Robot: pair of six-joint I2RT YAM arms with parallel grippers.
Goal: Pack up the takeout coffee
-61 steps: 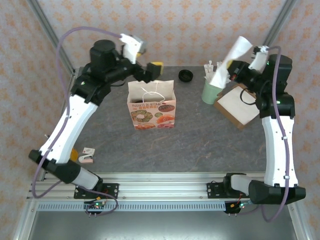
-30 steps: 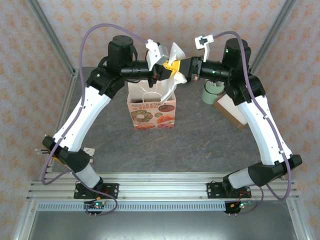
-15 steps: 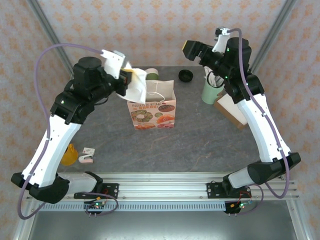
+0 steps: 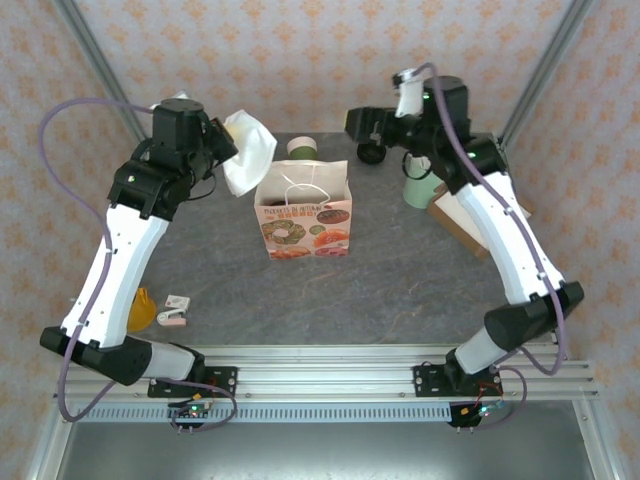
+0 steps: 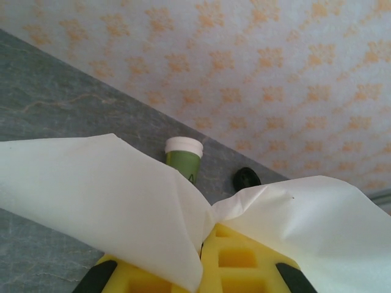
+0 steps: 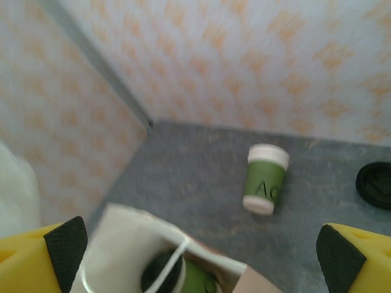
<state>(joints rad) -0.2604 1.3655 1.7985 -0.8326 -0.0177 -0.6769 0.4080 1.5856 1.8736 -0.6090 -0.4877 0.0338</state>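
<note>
While right claw point(image 6: 201, 250) gapes, left claw point(image 5: 198, 271) pinches paper point(image 5: 110, 195).

The grey table point(image 4: 400, 290) carries 1 paper bag point(image 4: 303, 215) at centre, 1 green paper cup point(image 4: 300, 148) just behind it and 1 black lid point(image 4: 371, 152). At right, 1 mint-green cup point(image 4: 415, 192) stands beside 1 brown box point(image 4: 450, 222). At left lie 1 yellow object point(image 4: 140, 310) and 1 white item point(image 4: 176, 313).

We find open counter point(image 4: 420, 290) before the paper bag point(image 4: 303, 215). Behind it sit a green cup point(image 4: 301, 148) and black lid point(image 4: 371, 153); white paper point(image 4: 247, 150) hangs at its left.
</note>
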